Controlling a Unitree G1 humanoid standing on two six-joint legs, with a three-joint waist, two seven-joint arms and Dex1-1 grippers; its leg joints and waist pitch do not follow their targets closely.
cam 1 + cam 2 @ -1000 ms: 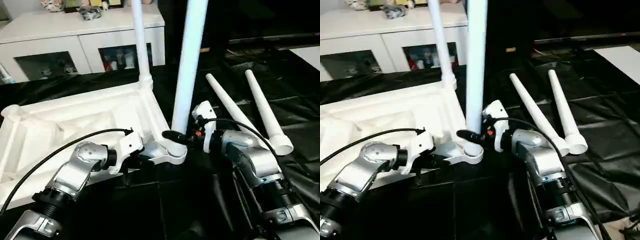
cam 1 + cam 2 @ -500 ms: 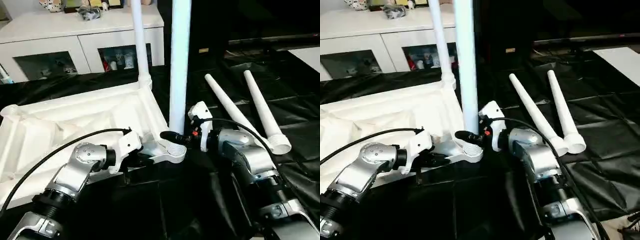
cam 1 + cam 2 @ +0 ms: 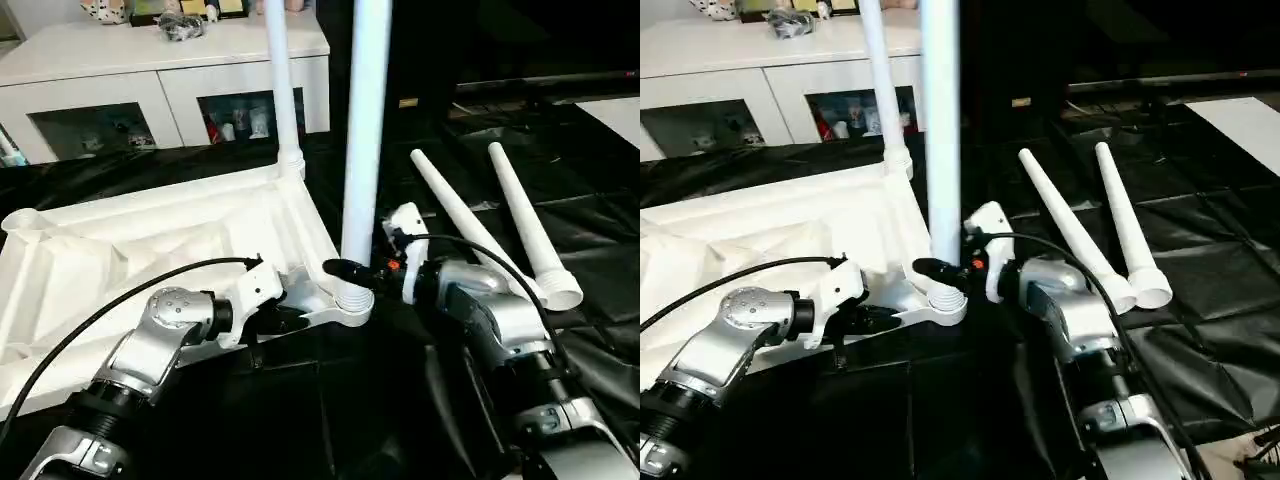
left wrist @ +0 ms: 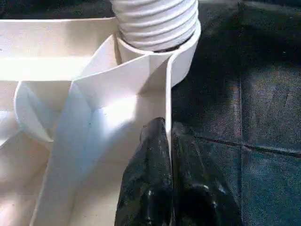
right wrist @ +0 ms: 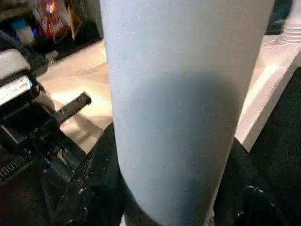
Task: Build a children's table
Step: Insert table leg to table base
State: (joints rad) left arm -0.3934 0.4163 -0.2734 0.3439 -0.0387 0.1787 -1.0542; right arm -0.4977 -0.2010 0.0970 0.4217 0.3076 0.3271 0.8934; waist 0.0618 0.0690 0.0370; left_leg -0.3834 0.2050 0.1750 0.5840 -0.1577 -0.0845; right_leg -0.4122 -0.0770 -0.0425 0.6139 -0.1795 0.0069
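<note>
The white plastic children's tabletop (image 3: 150, 240), rectangular with a raised rim and rounded corner sockets, lies underside up on the black-sheeted table (image 3: 600, 190). Its long axis runs from the robot's left toward the middle of the scene. There are four long, tapered white plastic legs. Two stand upright: the far leg (image 3: 280, 80) rises from the far corner socket, and the near leg (image 3: 365, 120) stands with its ribbed end (image 4: 155, 21) in the near corner socket (image 3: 345, 305), leaning only slightly. The other two loose legs (image 3: 500, 215) lie side by side on the black sheet to the right of the tabletop, close together but apart at their thin ends, which point away from the robot, with their wide ends toward it.

The left gripper (image 3: 285, 318) has its black fingers (image 4: 150, 188) closed tight on the thin rim wall of the tabletop, just beside the near socket. The right gripper (image 3: 350, 270) has its fingers (image 5: 89, 188) about half spread and clasped around the near leg low down, just above its ribbed end.

Behind the table stands a white cabinet (image 3: 150, 70) with glass doors, small items on its top and shelves.
</note>
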